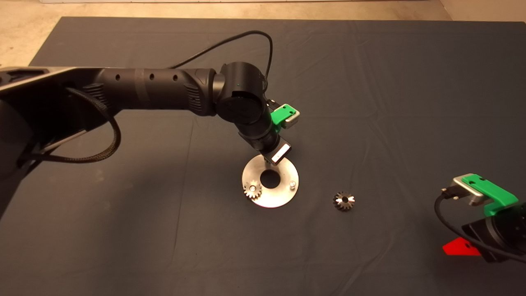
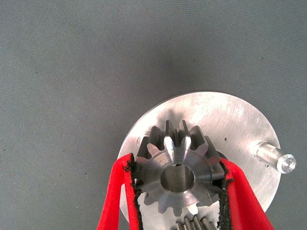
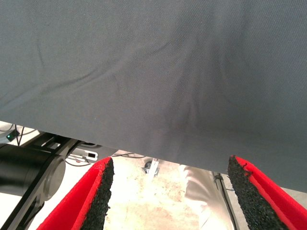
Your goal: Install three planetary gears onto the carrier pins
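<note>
One gear (image 1: 252,190) sits on your round plate's (image 1: 283,197) left pin; your left gripper (image 2: 178,184) pinches a second above the plate, a third (image 1: 344,201) lies right on the mat (image 1: 123,226), right gripper (image 3: 170,196) spread, idle.

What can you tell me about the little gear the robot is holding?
The small silvery-grey metal toothed gear is held in the left pincer, a black pad pressing on each side. It has chunky pointed teeth all round, a smooth face and a round centre hole. It sits over the flat shiny round metal plate; it is not on a pin. A bare pin stands nearby.
</note>
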`<state>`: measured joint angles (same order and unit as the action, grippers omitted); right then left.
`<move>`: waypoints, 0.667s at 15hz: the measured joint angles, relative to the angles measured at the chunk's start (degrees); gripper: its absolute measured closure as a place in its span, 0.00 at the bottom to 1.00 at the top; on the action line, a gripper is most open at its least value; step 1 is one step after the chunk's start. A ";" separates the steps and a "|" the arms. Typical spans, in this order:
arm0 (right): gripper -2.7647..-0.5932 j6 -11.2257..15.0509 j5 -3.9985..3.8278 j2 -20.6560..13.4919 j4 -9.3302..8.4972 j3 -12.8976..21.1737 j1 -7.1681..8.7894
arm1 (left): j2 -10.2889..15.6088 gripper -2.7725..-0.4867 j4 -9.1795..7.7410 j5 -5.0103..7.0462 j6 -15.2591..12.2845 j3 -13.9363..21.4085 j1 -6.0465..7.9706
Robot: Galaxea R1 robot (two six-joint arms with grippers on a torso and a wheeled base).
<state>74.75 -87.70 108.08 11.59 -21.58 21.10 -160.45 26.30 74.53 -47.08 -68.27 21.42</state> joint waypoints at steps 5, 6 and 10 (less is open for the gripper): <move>0.47 -0.02 0.00 -0.01 0.00 0.00 -0.01 | 0.11 0.95 0.11 -0.12 0.04 0.00 -0.28; 0.47 -0.02 0.00 -0.01 0.00 0.00 -0.02 | 0.15 0.95 0.11 -0.22 0.04 0.00 -0.30; 0.47 0.00 0.00 -0.01 -0.02 0.00 -0.02 | 0.15 0.95 0.44 -0.22 0.01 0.02 -0.50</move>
<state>74.75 -87.70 108.07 11.57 -21.58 21.08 -160.31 26.73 74.31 -47.07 -68.24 20.92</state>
